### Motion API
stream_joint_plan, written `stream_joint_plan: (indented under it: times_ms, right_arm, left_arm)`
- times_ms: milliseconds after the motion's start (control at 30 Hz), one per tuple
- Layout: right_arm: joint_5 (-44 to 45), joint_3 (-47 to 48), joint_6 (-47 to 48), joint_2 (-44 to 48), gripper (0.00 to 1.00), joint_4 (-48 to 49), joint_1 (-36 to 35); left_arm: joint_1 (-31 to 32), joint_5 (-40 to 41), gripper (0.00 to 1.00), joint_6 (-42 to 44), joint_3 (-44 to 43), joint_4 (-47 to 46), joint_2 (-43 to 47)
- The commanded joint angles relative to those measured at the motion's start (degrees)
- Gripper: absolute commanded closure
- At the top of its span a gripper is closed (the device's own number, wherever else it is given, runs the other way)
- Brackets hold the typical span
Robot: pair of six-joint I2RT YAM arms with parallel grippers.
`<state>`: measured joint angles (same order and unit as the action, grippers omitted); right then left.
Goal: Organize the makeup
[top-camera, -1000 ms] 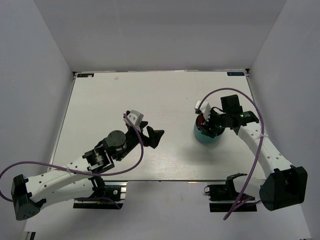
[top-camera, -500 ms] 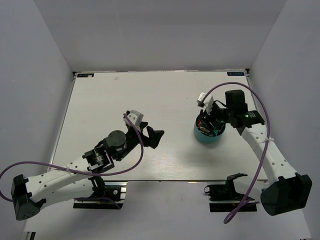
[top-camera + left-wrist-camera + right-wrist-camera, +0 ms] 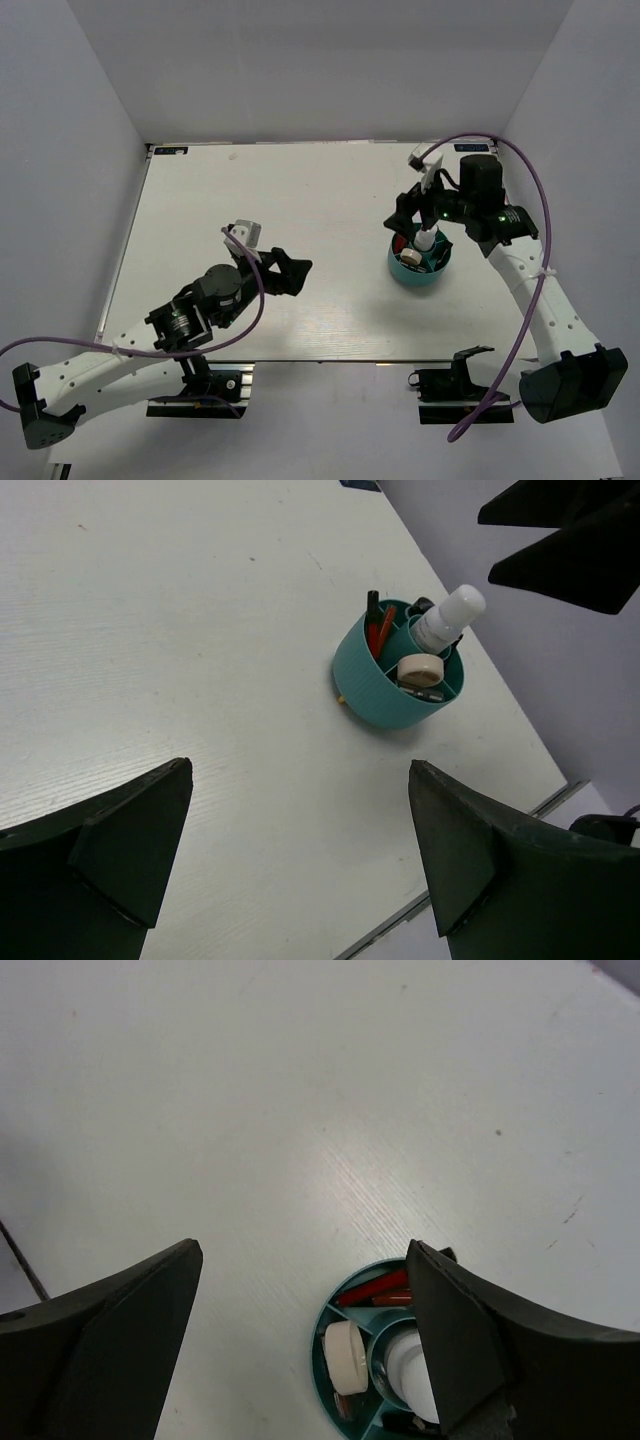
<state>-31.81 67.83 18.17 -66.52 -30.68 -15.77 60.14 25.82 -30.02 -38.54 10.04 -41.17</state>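
The makeup is sitting inside the teal tub (image 3: 375,685), which is standing close to the right edge of the surface (image 3: 300,190), roughly midway along that edge. The white bottle (image 3: 446,618) is leaning up out of one compartment, its cap well above the rim. The round peach compact (image 3: 420,667) is lying on its edge in the next compartment, and the red-and-black pencils (image 3: 380,630) are poking from a third. Nothing loose is showing elsewhere on the surface.

The right claw (image 3: 300,1250) is hovering over the tub with its fingers spread and nothing between them; the bottle is showing just beside its right finger in the wrist view. The left claw (image 3: 300,770) is hanging spread and empty over the middle of the surface, well apart from the tub.

The step in hand is probably a clean withdrawal (the sorting itself is looking finished). Doing it well means rising straight up with the fingers kept wide until they are clearing the bottle cap, then swinging away. Any sideways drift while low is risking a knock to the leaning bottle or a shove to the light tub.
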Motion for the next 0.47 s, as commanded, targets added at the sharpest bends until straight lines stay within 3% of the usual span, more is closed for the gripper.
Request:
stream_joint_plan:
  times_ms: [0, 267, 433]
  right_arm:
    - [6.14, 5.63, -10.69, -0.54, 0.11, 4.92, 0.30]
    - [8.08, 11.35, -13.96, -1.60, 0.11, 2.64, 0.13]
    - [9.40, 7.15, -13.25, 1.39, 0.11, 5.44, 0.39]
  left_arm:
    - [-0.28, 2.31, 0.02, -3.99, -1.54, 3.40, 3.37]
    - [-0.29, 0.55, 0.02, -8.39, -4.43, 8.67, 0.66]
    - [-0.29, -0.42, 0.02, -9.09, -4.70, 8.59, 0.39]
